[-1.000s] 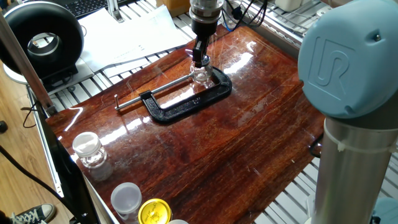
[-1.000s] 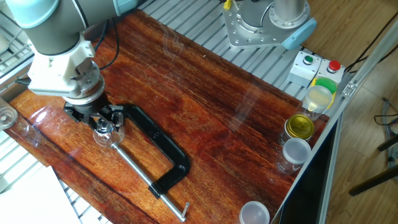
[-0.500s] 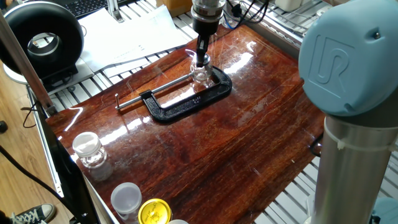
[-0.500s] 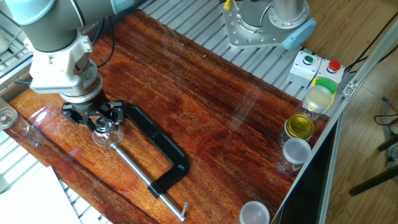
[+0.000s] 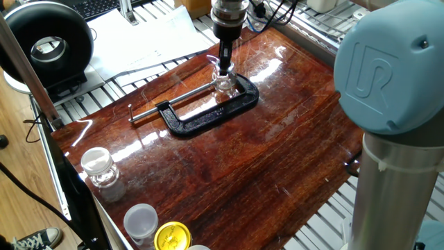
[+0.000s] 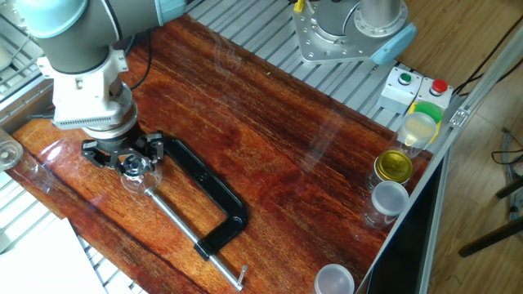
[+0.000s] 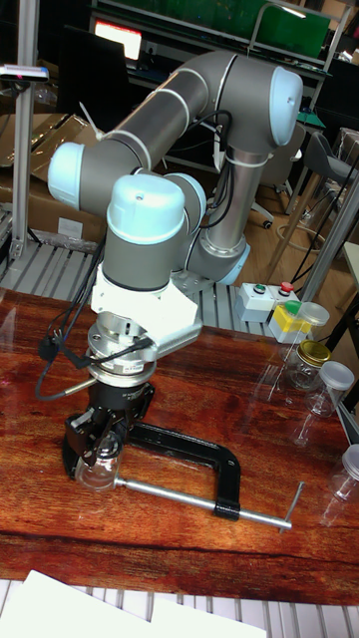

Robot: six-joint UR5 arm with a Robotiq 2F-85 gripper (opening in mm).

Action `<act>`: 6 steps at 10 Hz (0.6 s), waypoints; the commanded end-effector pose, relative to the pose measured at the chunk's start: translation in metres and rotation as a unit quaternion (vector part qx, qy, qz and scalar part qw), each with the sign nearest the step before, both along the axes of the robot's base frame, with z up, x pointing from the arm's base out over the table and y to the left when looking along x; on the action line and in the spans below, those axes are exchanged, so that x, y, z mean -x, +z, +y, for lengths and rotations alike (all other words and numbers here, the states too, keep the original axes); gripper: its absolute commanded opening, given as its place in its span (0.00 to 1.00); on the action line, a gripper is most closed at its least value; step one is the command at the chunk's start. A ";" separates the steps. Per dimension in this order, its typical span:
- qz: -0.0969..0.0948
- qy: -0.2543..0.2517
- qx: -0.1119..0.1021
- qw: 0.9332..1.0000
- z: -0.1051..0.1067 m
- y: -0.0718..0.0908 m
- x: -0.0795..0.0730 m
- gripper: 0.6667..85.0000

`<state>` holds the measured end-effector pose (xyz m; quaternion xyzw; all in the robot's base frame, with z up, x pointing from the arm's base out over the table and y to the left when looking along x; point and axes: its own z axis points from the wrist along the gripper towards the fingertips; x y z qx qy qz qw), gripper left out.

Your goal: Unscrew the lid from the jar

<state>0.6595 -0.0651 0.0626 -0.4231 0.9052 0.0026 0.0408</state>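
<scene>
The small clear jar (image 5: 223, 85) (image 6: 143, 180) (image 7: 98, 472) stands on the wooden table, held in the mouth of a black C-clamp (image 5: 208, 114) (image 6: 208, 200) (image 7: 189, 454). Its silver lid (image 6: 132, 166) sits at the jar's top. My gripper (image 5: 223, 67) (image 6: 131, 162) (image 7: 100, 444) points straight down over the jar, its fingers shut on the lid from both sides. The fingers hide most of the lid in one fixed view and in the tall view.
A larger clear jar (image 5: 97, 168), a white-lidded jar (image 5: 141, 221) and a yellow lid (image 5: 172, 236) stand at one table corner. More jars (image 6: 391, 184) line the table's edge by a button box (image 6: 413, 86). The clamp's screw rod (image 6: 188, 233) juts outward.
The gripper has turned a little about its vertical axis on the lid. Jar and clamp have stayed in place.
</scene>
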 end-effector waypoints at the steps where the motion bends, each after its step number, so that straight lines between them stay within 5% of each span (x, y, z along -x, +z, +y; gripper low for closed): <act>1: -0.012 0.050 -0.006 0.999 -0.001 0.005 -0.005 0.50; 6: -0.035 0.103 -0.011 0.994 0.004 -0.003 -0.016 0.53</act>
